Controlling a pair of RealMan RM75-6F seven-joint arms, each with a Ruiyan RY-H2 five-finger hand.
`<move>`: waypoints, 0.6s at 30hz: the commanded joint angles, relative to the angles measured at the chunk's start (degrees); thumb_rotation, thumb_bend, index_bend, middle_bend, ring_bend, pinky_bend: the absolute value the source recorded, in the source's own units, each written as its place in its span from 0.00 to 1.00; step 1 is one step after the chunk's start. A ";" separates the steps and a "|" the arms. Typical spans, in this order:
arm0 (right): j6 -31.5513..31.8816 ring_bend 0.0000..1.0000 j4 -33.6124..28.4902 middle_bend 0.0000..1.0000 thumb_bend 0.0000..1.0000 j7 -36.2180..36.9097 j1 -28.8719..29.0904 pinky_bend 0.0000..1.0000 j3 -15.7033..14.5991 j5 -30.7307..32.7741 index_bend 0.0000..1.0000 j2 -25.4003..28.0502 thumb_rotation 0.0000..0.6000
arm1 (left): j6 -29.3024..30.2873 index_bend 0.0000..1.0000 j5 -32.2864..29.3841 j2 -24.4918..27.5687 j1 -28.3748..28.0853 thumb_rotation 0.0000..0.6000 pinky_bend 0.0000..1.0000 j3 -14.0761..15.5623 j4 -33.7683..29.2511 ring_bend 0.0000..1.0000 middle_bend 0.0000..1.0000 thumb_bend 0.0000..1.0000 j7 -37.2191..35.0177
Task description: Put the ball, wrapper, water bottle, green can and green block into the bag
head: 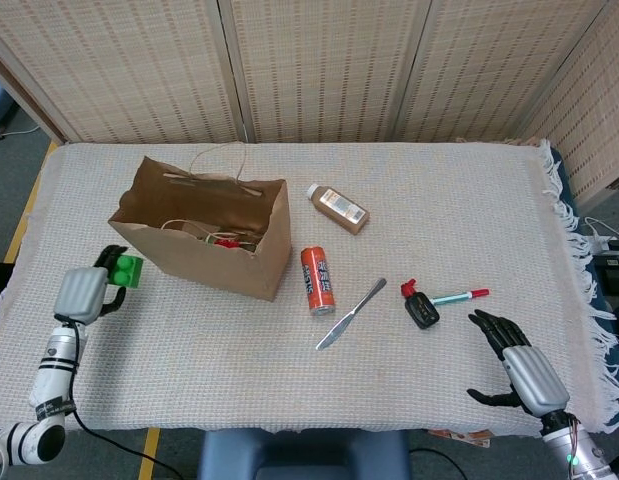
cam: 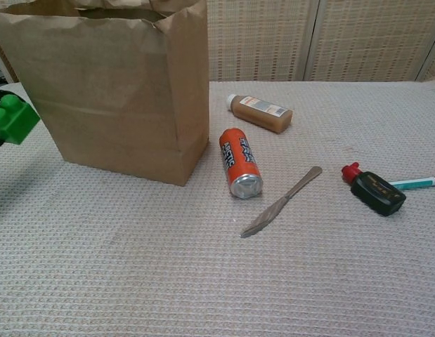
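My left hand (head: 87, 291) holds the green block (head: 126, 269) in the air, just left of the brown paper bag (head: 204, 240). In the chest view the green block (cam: 13, 118) shows at the left edge beside the bag (cam: 119, 91), the hand itself nearly out of frame. The bag stands upright and open, with something red and other items inside. My right hand (head: 517, 360) hovers open near the table's front right, holding nothing.
An orange can (head: 317, 280) lies right of the bag, a brown bottle (head: 338, 208) behind it. A butter knife (head: 350, 314), a black bottle with red cap (head: 420, 305) and a pen (head: 460, 296) lie toward the right. The cloth's fringed edge (head: 574, 250) is far right.
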 commanded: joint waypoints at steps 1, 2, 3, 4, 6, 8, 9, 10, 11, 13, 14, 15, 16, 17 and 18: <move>0.08 0.00 0.06 0.00 0.03 -0.05 -0.04 0.00 0.03 0.00 0.00 -0.07 1.00 | 2.95 0.71 -10.04 -1.55 1.12 1.00 0.76 -8.09 2.76 0.63 0.69 0.70 3.99; 0.10 0.00 0.04 0.00 0.03 -0.06 -0.05 0.00 0.05 0.03 0.00 -0.09 1.00 | 3.57 0.71 -10.99 -2.03 0.97 1.00 0.76 -9.14 3.27 0.63 0.69 0.70 4.00; 0.14 0.00 0.04 0.00 0.03 -0.05 -0.08 0.00 0.05 0.04 0.00 -0.08 1.00 | 4.28 0.71 -11.74 -2.51 0.77 1.00 0.76 -10.21 3.78 0.63 0.69 0.70 3.84; 0.21 0.00 0.03 0.00 0.03 -0.04 -0.11 0.00 0.06 0.01 0.00 -0.09 1.00 | 5.37 0.71 -12.68 -3.24 0.45 1.00 0.76 -11.82 4.41 0.63 0.69 0.70 3.31; 0.27 0.00 0.04 0.00 0.03 -0.07 -0.12 0.00 0.07 -0.05 0.00 -0.14 1.00 | 6.50 0.71 -14.14 -4.11 0.01 1.00 0.76 -14.35 4.35 0.63 0.69 0.70 1.80; 0.25 0.00 0.05 0.00 0.03 -0.08 -0.12 0.00 0.05 -0.12 0.00 -0.16 1.00 | 7.57 0.71 -16.98 -4.52 -0.34 1.00 0.76 -18.70 1.64 0.63 0.69 0.70 -1.46; 0.25 0.00 0.08 0.00 0.03 -0.05 -0.12 0.00 0.03 -0.14 0.00 -0.16 1.00 | 7.89 0.71 -18.14 -4.47 -0.44 1.00 0.76 -20.53 -0.05 0.63 0.69 0.70 -2.89; 0.24 0.00 0.10 0.00 0.03 -0.05 -0.12 0.00 0.01 -0.17 0.00 -0.16 1.00 | 8.36 0.71 -19.88 -4.27 -0.57 1.00 0.76 -23.34 -2.99 0.63 0.69 0.70 -5.01; 0.22 0.00 0.11 0.00 0.03 0.00 -0.11 0.00 0.01 -0.15 0.00 -0.16 1.00 | 8.54 0.71 -21.04 -3.90 -0.63 1.00 0.76 -25.21 -5.51 0.63 0.69 0.70 -6.32; 0.17 0.00 0.10 0.00 0.03 0.05 -0.10 0.00 0.03 -0.09 0.00 -0.12 1.00 | 9.03 0.71 -22.66 -2.66 -0.63 1.00 0.76 -28.41 -11.07 0.63 0.69 0.70 -8.21; 0.15 0.00 0.08 0.00 0.03 0.06 -0.08 0.00 0.04 -0.06 0.00 -0.11 1.00 | 9.72 0.71 -22.78 -2.28 -0.70 1.00 0.76 -29.37 -13.05 0.63 0.69 0.70 -8.58; 0.14 0.00 0.07 0.00 0.03 0.13 -0.08 0.00 0.03 -0.08 0.00 -0.09 1.00 | 10.36 0.71 -22.67 -1.99 -0.86 1.00 0.76 -30.10 -14.90 0.63 0.69 0.70 -8.79; 0.15 0.00 0.08 0.00 0.03 0.21 -0.10 0.00 -0.01 -0.14 0.00 -0.05 1.00 | 10.87 0.71 -22.36 -1.54 -1.10 1.00 0.76 -30.76 -17.34 0.63 0.69 0.70 -8.88; 0.14 0.00 0.07 0.00 0.03 0.25 -0.09 0.00 -0.04 -0.20 0.00 -0.03 1.00 | 11.06 0.71 -22.15 -1.21 -1.28 1.00 0.76 -31.22 -19.23 0.63 0.69 0.70 -9.04; 0.11 0.00 0.06 0.00 0.03 0.27 -0.07 0.00 -0.05 -0.25 0.00 -0.04 1.00 | 11.16 0.71 -21.97 -0.93 -1.46 1.00 0.76 -31.74 -21.16 0.63 0.69 0.70 -9.44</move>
